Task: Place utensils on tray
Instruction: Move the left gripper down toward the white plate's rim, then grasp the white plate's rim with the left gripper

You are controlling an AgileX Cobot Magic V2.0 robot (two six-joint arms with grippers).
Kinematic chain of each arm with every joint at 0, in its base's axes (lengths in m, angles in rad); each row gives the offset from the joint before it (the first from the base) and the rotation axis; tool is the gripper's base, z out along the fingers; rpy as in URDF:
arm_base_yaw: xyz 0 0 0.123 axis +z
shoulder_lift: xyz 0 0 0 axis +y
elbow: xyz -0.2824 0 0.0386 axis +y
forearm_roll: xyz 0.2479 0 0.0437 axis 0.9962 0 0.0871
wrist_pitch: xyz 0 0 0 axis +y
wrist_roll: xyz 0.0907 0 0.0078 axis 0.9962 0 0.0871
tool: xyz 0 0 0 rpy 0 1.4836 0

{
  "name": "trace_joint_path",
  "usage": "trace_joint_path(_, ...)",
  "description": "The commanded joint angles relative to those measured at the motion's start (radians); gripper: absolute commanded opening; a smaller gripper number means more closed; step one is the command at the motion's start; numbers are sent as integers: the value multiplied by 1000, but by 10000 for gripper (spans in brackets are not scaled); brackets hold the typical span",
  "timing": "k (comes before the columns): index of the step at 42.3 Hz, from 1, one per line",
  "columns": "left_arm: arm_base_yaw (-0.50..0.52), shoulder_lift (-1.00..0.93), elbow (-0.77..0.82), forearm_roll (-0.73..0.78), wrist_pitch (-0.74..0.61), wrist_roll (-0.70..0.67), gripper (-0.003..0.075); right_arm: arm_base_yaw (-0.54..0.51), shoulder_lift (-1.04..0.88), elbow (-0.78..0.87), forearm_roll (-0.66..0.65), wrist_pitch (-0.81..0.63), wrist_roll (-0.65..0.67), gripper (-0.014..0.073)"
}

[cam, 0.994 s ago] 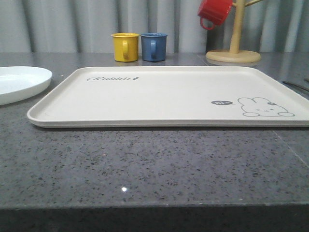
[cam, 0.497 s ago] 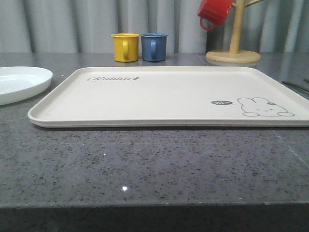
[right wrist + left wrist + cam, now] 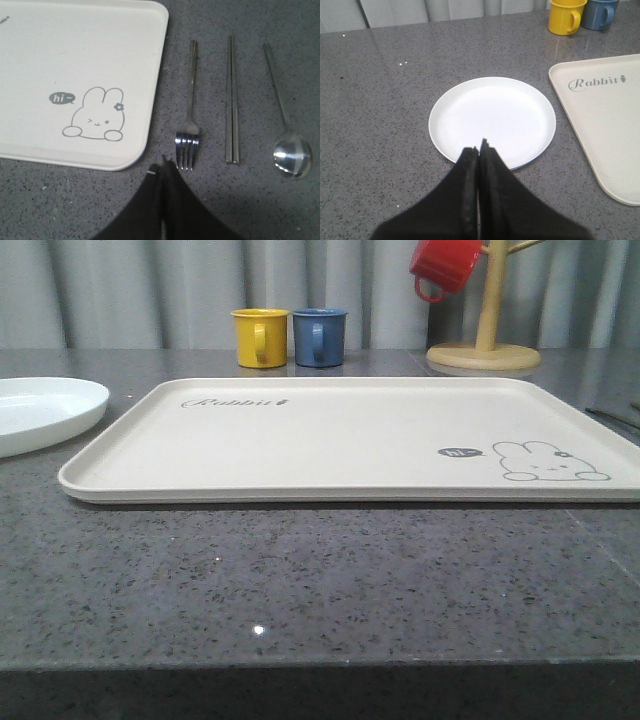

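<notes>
The cream tray with a rabbit print lies flat on the grey counter, with nothing on it. To its left rests the round white plate, which the left wrist view also shows. My left gripper hangs shut over the plate's near rim, holding nothing. In the right wrist view a silver fork, a pair of flat chopsticks and a long-handled spoon lie side by side on the counter beside the tray. My right gripper is shut and empty, just short of the fork's tines.
A yellow mug and a blue mug stand behind the tray. A wooden mug tree at the back right carries a red mug. Bare grey counter runs in front of the tray.
</notes>
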State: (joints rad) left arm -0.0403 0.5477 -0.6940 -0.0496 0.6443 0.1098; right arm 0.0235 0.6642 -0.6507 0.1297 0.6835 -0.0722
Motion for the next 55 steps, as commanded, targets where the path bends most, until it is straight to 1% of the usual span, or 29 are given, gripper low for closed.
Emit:
trace_joint_path(1,-7,17,-29,-10,-49,-11,104,1,19,-27,1,-33,-10,71)
trace_joint_path(3,-7,22,-29,-10,-46,-11,212,1,27,-27,1,-29,-10,169)
trace_joint_path(4,-7,22,-29,-10,-46,-11,266,1,30,-27,1,-29,-10,246)
trace_joint_path(5,-7,24,-29,-10,-46,-11,341,1,30,-27,1,-29,-10,328)
trace_joint_path(6,-7,24,-29,-10,-46,-11,414,1,30,-27,1,-30,-10,388)
trace_joint_path(7,-7,24,-29,-10,-46,-11,449,1,30,-27,1,-31,-10,444)
trace_joint_path(8,-7,24,-29,-10,-46,-11,508,1,30,-27,1,-34,-10,510)
trace_joint_path(9,-7,24,-29,-10,-46,-11,553,1,30,-27,1,-36,-10,552)
trace_joint_path(11,-7,24,-29,-10,-45,-11,593,1,30,-27,1,-37,-10,622)
trace_joint_path(13,-7,24,-29,-10,-45,-11,602,1,30,-27,1,-37,-10,657)
trace_joint_path(19,-7,34,-33,-1,-16,-11,598,1,30,-27,1,-37,-10,655)
trace_joint_path(22,-7,68,-55,38,50,-11,598,1,30,-27,1,-37,-10,655)
trace_joint_path(25,-5,125,-93,81,135,-11,598,1,30,-27,1,-37,-10,655)
trace_joint_path(28,-3,193,-136,94,193,-11,598,1,30,-27,1,-37,-10,655)
trace_joint_path(33,1,316,-202,94,215,-13,598,1,30,-27,1,-37,-10,655)
trace_joint_path(37,43,420,-261,91,237,-13,598,1,30,-27,1,-37,-10,655)
trace_joint_path(41,129,522,-322,62,234,-11,598,1,30,-27,1,-37,-10,655)
trace_joint_path(44,208,597,-360,-6,230,38,598,1,30,-27,1,-37,-10,655)
trace_joint_path(46,266,646,-379,-104,221,89,598,1,30,-27,1,-37,-10,655)
trace_joint_path(49,338,716,-407,-291,221,212,598,1,30,-27,1,-37,-10,655)
trace_joint_path(51,371,756,-424,-391,226,292,598,1,30,-27,1,-37,-10,655)
trace_joint_path(53,391,792,-436,-477,231,338,598,1,30,-27,1,-37,-10,655)
trace_joint_path(55,397,831,-449,-521,236,377,598,1,30,-27,1,-37,-10,655)
